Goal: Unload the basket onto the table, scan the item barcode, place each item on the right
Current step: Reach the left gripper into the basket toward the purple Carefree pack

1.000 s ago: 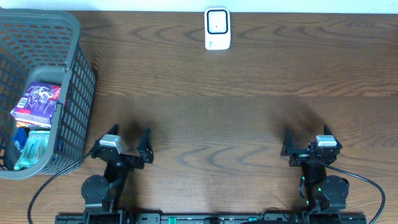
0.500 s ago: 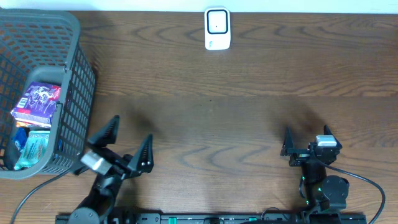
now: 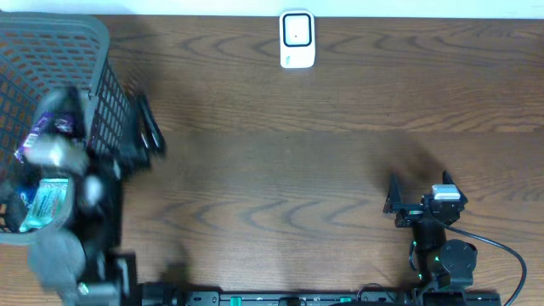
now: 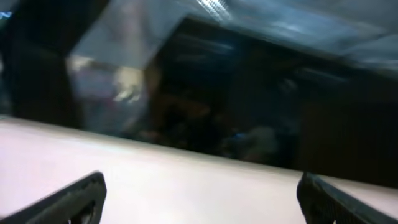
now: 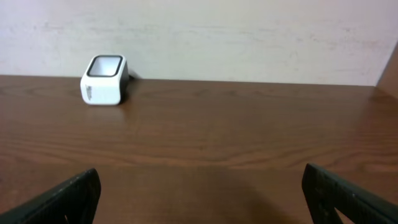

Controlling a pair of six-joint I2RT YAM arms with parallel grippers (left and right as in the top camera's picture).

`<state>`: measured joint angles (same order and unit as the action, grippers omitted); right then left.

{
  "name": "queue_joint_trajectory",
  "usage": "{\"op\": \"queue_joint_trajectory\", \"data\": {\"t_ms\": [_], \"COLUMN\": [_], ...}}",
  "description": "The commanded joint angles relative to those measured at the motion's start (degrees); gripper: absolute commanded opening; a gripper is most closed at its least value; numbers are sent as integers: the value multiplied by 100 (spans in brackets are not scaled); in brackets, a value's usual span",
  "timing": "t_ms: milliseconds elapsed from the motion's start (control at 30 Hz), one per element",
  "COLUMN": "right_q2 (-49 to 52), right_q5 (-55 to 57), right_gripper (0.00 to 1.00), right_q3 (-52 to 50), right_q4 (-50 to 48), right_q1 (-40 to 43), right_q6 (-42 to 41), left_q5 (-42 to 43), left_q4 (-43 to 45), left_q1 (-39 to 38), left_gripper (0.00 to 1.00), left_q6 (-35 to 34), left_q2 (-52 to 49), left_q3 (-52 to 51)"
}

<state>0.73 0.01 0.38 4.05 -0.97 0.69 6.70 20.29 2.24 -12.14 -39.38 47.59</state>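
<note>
The white scanner (image 3: 297,38) stands at the table's far edge; the right wrist view shows the scanner (image 5: 104,79) far ahead to the left. A purple item pack (image 3: 32,140) and a teal pack (image 3: 47,200) lie in the grey basket (image 3: 85,34) at the left. My left arm is motion-blurred over the basket's right side, and its gripper (image 3: 127,136) is open by the basket wall. The left wrist view is blurred, with the left gripper (image 4: 202,186) open and nothing between its fingers. My right gripper (image 3: 419,183) rests open and empty at the near right, as the right gripper (image 5: 202,180) also shows.
The mesh basket fills the left end of the brown wooden table (image 3: 289,161). A pale wall (image 5: 249,37) runs behind the table's far edge. The arm bases sit along the near edge.
My left arm has swung up and left from its rest near the front edge to over the basket, still open. The right arm has not moved.
</note>
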Motion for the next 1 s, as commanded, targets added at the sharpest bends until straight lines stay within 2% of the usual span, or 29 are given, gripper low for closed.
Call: {"op": "queue_joint_trajectory", "data": {"t_ms": [0, 67, 167, 300, 467, 667, 867, 967], "right_q2": [-9, -9, -9, -9, -9, -9, -9, -9], "right_q5": [50, 50, 50, 52, 50, 50, 50, 52], "right_gripper": [99, 99, 99, 99, 99, 99, 99, 99], "right_q3": [-7, -9, -7, -7, -7, -9, -7, -9], "right_q4": [24, 24, 24, 24, 24, 24, 24, 24], "right_q1": [-20, -20, -20, -20, -20, -20, -20, -20], "right_q6": [68, 68, 68, 68, 68, 68, 68, 68], "left_q5": [-927, -1054, -1211, -1099, -1152, -1228, -1200, -922], "left_q4": [-1021, -2479, -4607, -6415, -7283, -7958, -8784, -9027], "left_q1": [278, 590, 1207, 1967, 2474, 3357, 3676, 3685], "left_gripper": [98, 98, 98, 98, 98, 98, 98, 98], "left_q6": [1010, 1255, 1252, 1246, 1287, -173, -199, -216], "left_q2": [-1167, -2011, -3298, -4559, -4905, -5453, -6196, -6583], "left_q3": [1478, 2745, 4754, 6671, 6830, 6758, 6758, 6756]}}
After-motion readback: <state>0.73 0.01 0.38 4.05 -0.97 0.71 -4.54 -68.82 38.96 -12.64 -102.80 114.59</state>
